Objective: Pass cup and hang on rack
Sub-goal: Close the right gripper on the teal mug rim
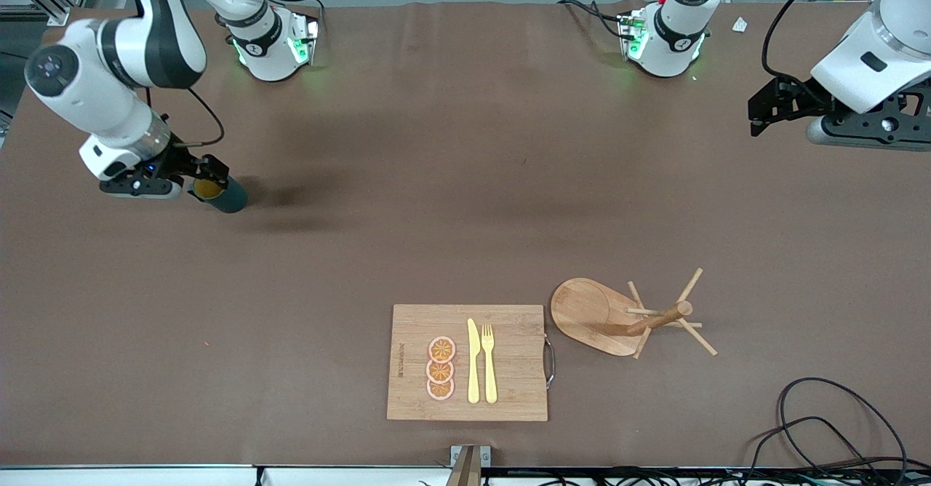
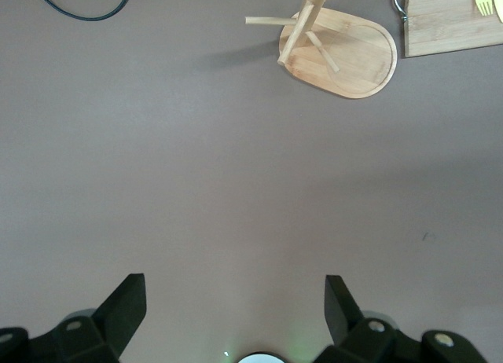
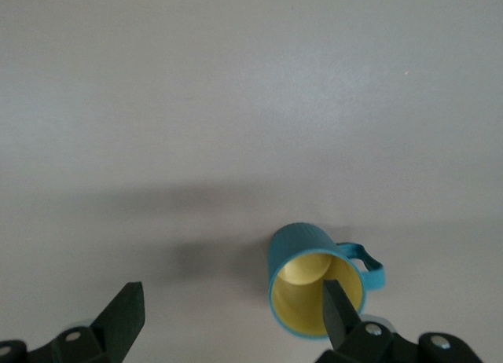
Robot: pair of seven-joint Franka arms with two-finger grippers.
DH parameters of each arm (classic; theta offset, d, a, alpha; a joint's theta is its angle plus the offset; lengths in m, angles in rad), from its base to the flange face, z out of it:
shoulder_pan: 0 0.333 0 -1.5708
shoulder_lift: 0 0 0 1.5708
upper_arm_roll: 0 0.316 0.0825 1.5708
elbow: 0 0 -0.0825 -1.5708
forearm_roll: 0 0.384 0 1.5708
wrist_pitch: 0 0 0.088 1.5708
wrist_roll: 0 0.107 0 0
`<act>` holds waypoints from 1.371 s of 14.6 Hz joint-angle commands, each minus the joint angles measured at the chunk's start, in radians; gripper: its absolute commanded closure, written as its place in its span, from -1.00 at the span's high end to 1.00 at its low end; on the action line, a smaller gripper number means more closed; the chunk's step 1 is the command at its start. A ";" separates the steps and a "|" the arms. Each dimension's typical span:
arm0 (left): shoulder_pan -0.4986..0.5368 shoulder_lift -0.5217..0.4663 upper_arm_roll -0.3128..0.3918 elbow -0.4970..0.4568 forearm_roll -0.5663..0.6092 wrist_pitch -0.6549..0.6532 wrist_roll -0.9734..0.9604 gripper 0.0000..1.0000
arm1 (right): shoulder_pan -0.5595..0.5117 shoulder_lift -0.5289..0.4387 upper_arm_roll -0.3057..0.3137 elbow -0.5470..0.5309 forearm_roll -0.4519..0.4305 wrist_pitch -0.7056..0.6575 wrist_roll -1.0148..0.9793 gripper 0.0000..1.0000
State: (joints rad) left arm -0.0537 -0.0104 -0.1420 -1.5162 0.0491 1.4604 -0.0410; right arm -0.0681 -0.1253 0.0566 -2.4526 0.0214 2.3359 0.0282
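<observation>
The teal cup (image 1: 227, 196) with a yellow inside stands mouth-up on the brown table toward the right arm's end. In the right wrist view the cup (image 3: 302, 249) shows its handle to one side. My right gripper (image 1: 198, 179) is open just above it; one finger (image 3: 338, 304) sits over the cup's mouth, the other (image 3: 126, 304) well clear of its wall, with my right gripper (image 3: 232, 292) gripping nothing. The wooden rack (image 1: 658, 319) stands near the front camera, also in the left wrist view (image 2: 346, 53). My left gripper (image 1: 760, 115) (image 2: 233, 282) waits open and empty above the left arm's end.
A bamboo cutting board (image 1: 520, 391) with orange slices, a yellow knife and fork lies beside the rack, toward the right arm's end; it also shows in the left wrist view (image 2: 448, 25). Black cables (image 1: 836, 413) lie at the table's near corner.
</observation>
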 commanded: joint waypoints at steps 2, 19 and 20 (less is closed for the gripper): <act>0.000 0.014 -0.004 0.028 0.003 -0.008 0.003 1.00 | -0.013 0.050 0.008 -0.095 0.006 0.160 -0.004 1.00; 0.005 0.015 -0.004 0.025 0.003 -0.009 0.018 1.00 | -0.016 0.088 0.005 -0.164 0.006 0.197 -0.007 1.00; 0.005 0.015 -0.004 0.025 0.003 -0.009 0.018 1.00 | -0.018 0.095 0.005 -0.163 0.006 0.197 -0.007 1.00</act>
State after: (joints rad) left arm -0.0527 -0.0073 -0.1421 -1.5158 0.0491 1.4604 -0.0410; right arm -0.0702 -0.0316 0.0545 -2.5950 0.0214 2.5156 0.0282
